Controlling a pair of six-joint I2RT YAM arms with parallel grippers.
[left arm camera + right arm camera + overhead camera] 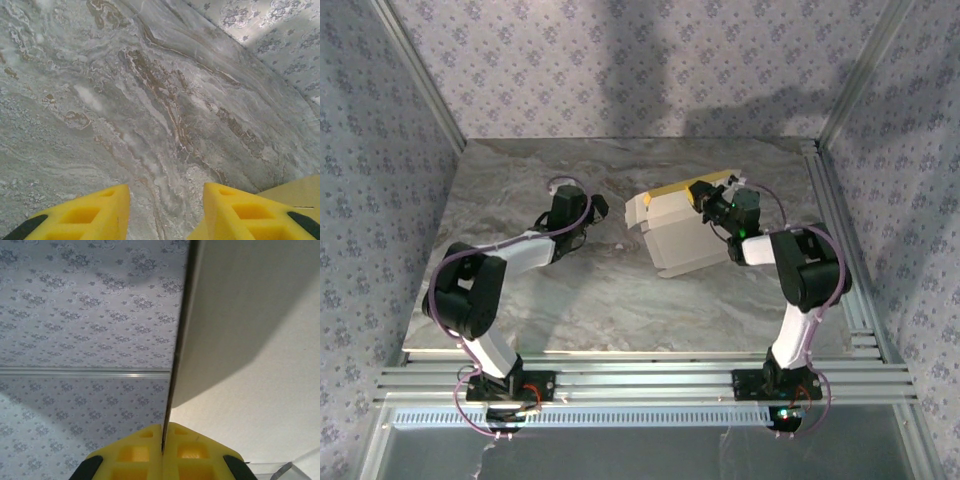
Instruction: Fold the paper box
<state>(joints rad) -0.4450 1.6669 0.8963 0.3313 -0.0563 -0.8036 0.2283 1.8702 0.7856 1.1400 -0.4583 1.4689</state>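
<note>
A grey marbled table (620, 310) stands between walls (620, 60) of floral paper. There are two arms, two grippers and one box (675, 235). The box is a part-folded card, cream with a yellow strip along its far edge, and it lies right of the table's middle, on the right arm's side. The right gripper (702, 197) is at about the middle of the box's far edge. In its wrist view its yellow fingers (135, 452) are pressed together on the thin edge of a card panel that rises from between them. The left gripper (597, 207) sits just left of the box, apart from it. In its wrist view its fingers (90, 215) are moderately spread over bare table with nothing between them, and a corner of the box shows beside the right-hand finger.
</note>
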